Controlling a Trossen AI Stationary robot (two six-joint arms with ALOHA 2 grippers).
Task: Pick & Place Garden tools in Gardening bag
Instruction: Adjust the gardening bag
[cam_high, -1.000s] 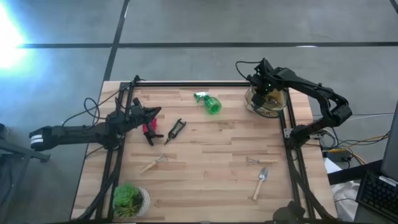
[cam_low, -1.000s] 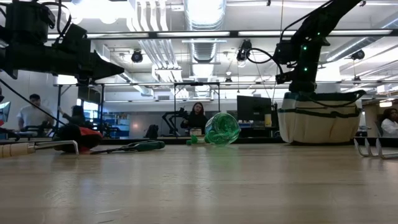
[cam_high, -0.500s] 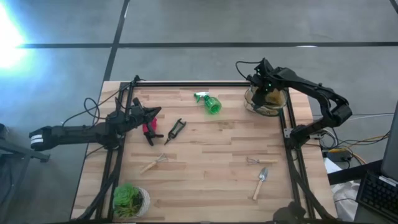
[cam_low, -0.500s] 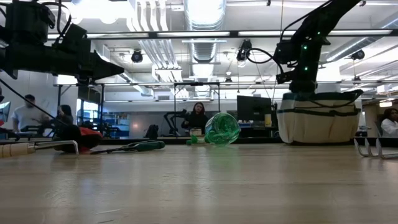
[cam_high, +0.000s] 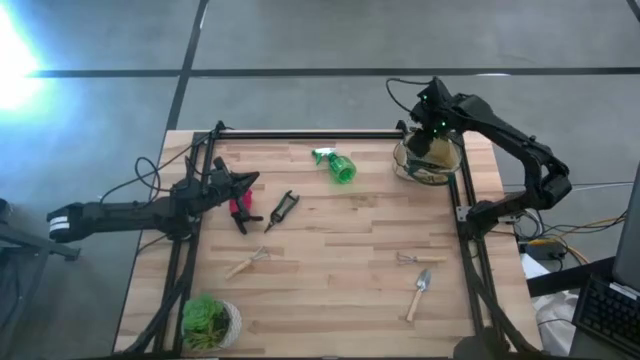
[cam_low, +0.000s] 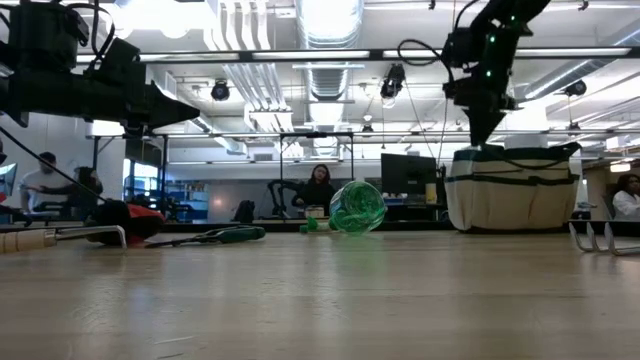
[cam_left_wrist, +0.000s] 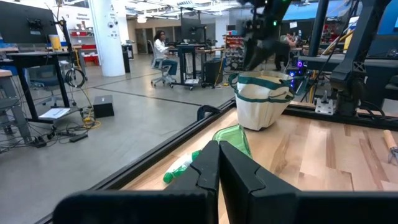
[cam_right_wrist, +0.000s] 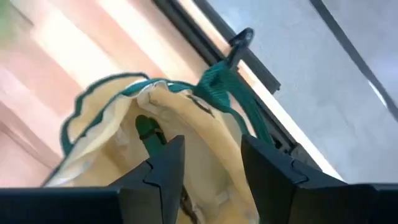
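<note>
The beige gardening bag (cam_high: 428, 162) with dark trim stands at the table's far right; it also shows in the low view (cam_low: 512, 190). My right gripper (cam_high: 433, 128) hangs open and empty just above its mouth (cam_right_wrist: 124, 106), and something green-handled (cam_right_wrist: 145, 127) lies inside. My left gripper (cam_high: 250, 181) is shut and empty, raised over the table's left side (cam_low: 192, 105). Just near of it lie the red-handled tool (cam_high: 239, 207) and the black pruners (cam_high: 283, 208). The green spray bottle (cam_high: 337, 166) lies on its side at the far middle. A wooden-handled fork (cam_high: 247, 262), rake (cam_high: 408, 259) and trowel (cam_high: 418, 295) lie toward the near edge.
A leafy plant in a pale pot (cam_high: 208, 320) stands at the near left corner. A black frame rail (cam_high: 300, 135) runs along the far edge, with rails down both sides. Bare wood (cam_high: 340, 230) lies in the table's middle. People sit in the room beyond the table.
My right gripper has risen straight up out of the bag's mouth and now hangs clear above it. The bag has stayed in place.
</note>
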